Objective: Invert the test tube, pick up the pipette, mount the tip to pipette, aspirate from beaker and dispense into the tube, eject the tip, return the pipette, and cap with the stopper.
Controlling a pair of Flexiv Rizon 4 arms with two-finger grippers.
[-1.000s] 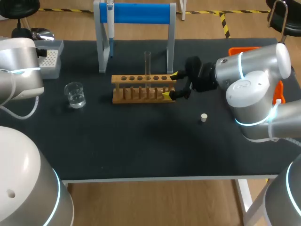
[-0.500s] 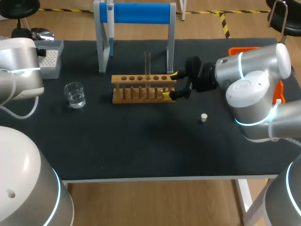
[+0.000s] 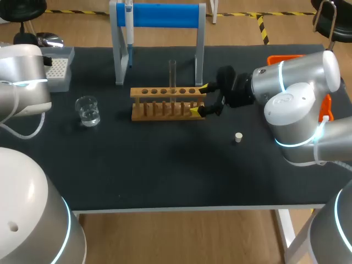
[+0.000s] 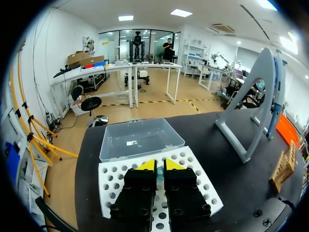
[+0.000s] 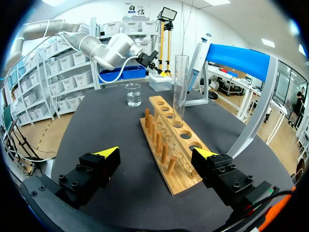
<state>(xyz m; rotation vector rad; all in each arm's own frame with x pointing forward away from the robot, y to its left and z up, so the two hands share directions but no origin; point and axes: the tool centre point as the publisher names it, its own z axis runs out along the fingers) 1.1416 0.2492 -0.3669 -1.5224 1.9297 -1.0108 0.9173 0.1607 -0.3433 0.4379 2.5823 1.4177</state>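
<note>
Clear glass test tube (image 3: 172,77) stands upright in the wooden rack (image 3: 159,104) just ahead of the wide-open right pincer (image 3: 198,99), so inversion looks done. Blue-white pipette (image 3: 130,27) not yet picked up. Small white stopper (image 3: 238,137) lies loose beside that pincer. Left pincer (image 4: 155,165) is closed and empty over the white tip box (image 4: 113,181).

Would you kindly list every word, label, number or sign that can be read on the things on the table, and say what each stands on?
Nothing on the table can be read as text.
Small sticker on the tip box lid: its print is too small to read.
Beaker, test tube, wooden rack, pipette: no legible marks show.
</note>
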